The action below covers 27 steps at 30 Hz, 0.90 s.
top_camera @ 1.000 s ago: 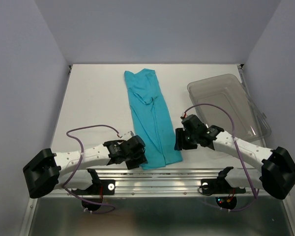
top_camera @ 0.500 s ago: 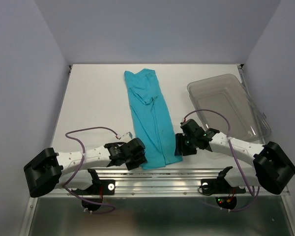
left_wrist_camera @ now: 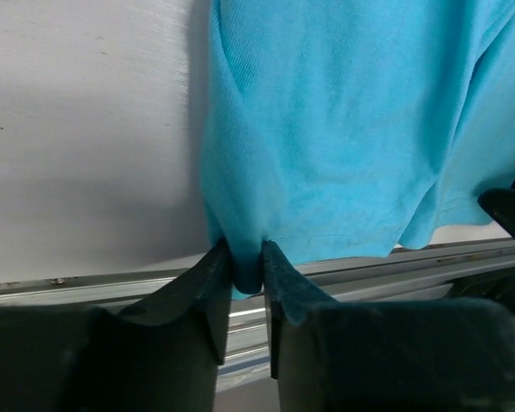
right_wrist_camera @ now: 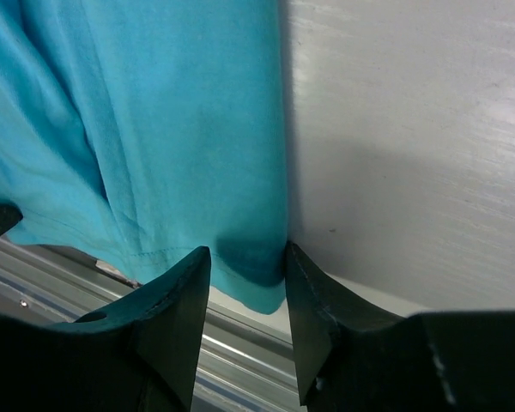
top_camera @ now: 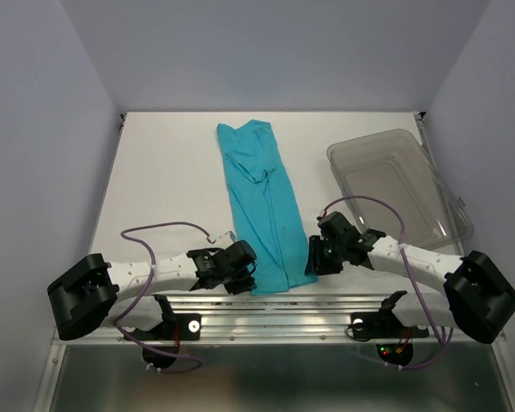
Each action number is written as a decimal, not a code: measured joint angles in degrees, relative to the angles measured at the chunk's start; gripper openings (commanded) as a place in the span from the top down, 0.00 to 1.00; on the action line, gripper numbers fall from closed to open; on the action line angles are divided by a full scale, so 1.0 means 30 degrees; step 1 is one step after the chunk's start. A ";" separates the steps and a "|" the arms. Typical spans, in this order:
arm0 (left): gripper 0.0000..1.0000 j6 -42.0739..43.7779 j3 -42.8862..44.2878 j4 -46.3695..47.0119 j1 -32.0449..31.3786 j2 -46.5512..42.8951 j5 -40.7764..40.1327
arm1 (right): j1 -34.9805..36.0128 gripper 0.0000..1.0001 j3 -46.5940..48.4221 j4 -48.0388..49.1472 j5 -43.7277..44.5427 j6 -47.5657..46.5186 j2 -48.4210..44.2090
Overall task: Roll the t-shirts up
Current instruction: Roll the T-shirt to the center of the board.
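Observation:
The teal t-shirt [top_camera: 262,202] lies folded into a long narrow strip running from the back of the table to its near edge. My left gripper [top_camera: 244,273] is at the strip's near left corner. In the left wrist view it [left_wrist_camera: 247,259] is shut on a pinch of the t-shirt [left_wrist_camera: 343,129] hem. My right gripper [top_camera: 312,257] is at the near right corner. In the right wrist view its jaws [right_wrist_camera: 246,257] straddle that corner of the t-shirt [right_wrist_camera: 172,112]. The right finger touches the cloth and a gap remains on the left.
A clear grey-tinted plastic bin [top_camera: 371,140] stands on the white table [top_camera: 163,172] at the right, beyond the right arm. A metal rail [top_camera: 283,305] runs along the table's near edge just under the shirt's hem. Grey walls enclose the table on three sides.
The left jaws have closed on the hem corner. The right gripper has moved down toward the near right corner and narrowed around it.

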 measured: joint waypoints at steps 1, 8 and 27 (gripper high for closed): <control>0.76 0.0029 0.0000 -0.0007 0.0000 0.0022 0.0007 | 0.0000 0.56 -0.0095 0.0000 -0.0007 0.0044 -0.0095; 1.00 0.0080 0.0000 0.0029 0.0000 0.0029 0.0138 | 0.0000 0.76 -0.0670 -0.0117 0.0000 0.0466 -0.0765; 1.00 -0.0146 0.0787 -0.1100 0.0022 -0.1654 -0.0474 | 0.0000 0.99 0.1180 -0.1413 0.1668 0.0772 -0.1807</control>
